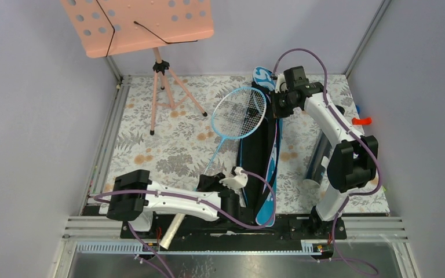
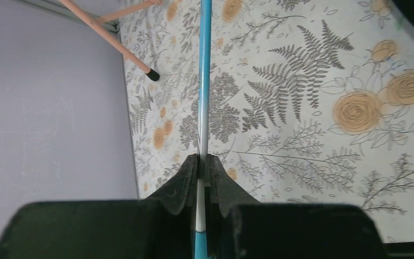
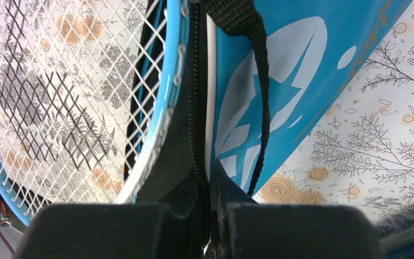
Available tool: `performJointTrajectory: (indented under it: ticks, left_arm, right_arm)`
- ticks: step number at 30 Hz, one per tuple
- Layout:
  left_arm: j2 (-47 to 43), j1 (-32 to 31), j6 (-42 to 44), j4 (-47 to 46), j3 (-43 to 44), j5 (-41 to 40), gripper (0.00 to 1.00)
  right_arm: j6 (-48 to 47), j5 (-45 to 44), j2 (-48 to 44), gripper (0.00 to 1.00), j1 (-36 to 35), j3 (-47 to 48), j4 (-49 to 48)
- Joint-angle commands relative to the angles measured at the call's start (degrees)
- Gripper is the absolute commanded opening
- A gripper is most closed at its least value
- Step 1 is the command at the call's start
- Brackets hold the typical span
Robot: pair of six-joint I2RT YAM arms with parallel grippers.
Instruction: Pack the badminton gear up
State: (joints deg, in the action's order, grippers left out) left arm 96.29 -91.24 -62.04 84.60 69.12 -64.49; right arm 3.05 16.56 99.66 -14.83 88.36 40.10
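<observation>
My left jaws are clamped on the thin shaft of the light-blue stringed racket point(image 1: 239, 113), whose head sits at the open edge of the long blue fabric bag point(image 3: 280, 81). My right jaws pinch the bag's zip edge. Next, I think, I slide the racket inside.

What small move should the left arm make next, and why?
Probably slide the racket toward the bag opening. The left jaws are shut on its shaft, the right jaws hold the bag's zipper edge, and the head overlaps the opening only partly.
</observation>
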Motion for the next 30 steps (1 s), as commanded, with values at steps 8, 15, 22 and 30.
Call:
performJointTrajectory:
  ticks: [8, 15, 22, 30]
  left_arm:
    - [2.1, -0.6, 2.4, 1.9, 0.1, -7.6, 0.0]
    - [10.3, -0.6, 3.4, 4.5, 8.0, -14.8, 0.0]
    - [17.2, 1.2, 2.6, 7.5, 11.8, -16.0, 0.0]
    - [15.2, 1.5, 21.4, -12.9, 11.1, -15.8, 0.0]
  right_arm:
    - [-2.3, 2.1, 2.8, 0.0, 3.4, 7.8, 9.4]
    - [1.2, 8.8, 2.4, 0.0, 2.7, 7.7, 8.5]
    - [1.5, 5.1, -2.2, 0.0, 0.9, 4.2, 8.3]
    - [1.9, 9.4, -4.8, 0.0, -0.6, 1.0, 5.0]
